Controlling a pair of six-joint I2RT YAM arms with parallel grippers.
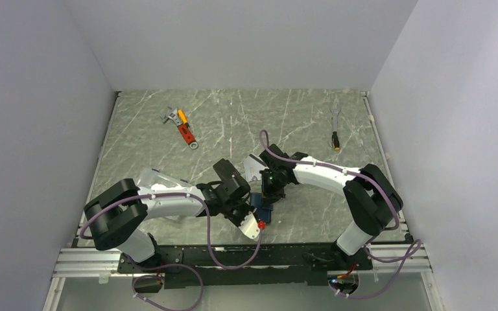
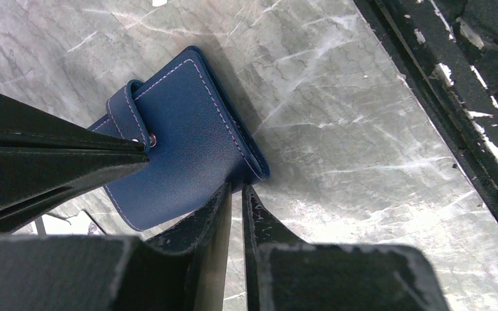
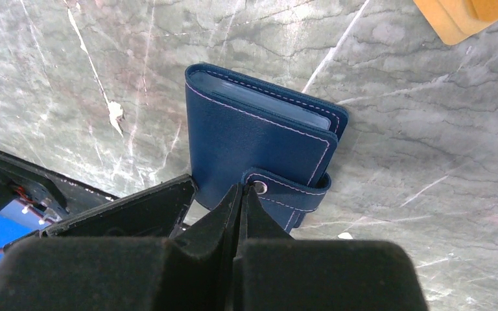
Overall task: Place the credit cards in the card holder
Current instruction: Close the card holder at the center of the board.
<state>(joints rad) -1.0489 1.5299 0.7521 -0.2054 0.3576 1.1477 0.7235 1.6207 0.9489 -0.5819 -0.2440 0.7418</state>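
The navy card holder lies folded shut on the marble table, its snap tab wrapped over the edge. It also shows in the left wrist view and the top view. My right gripper is shut, its tips on the tab beside the snap. My left gripper is closed to a narrow gap on the holder's near corner. A pale flat piece between the arms may be the silver-white card. An orange-tan flat edge shows at a corner. The black card is not in view.
An orange-handled wrench lies at the back left and a small yellow-tipped tool at the back right. A clear plastic box sits under the left arm. The black base rail runs close in front of the holder.
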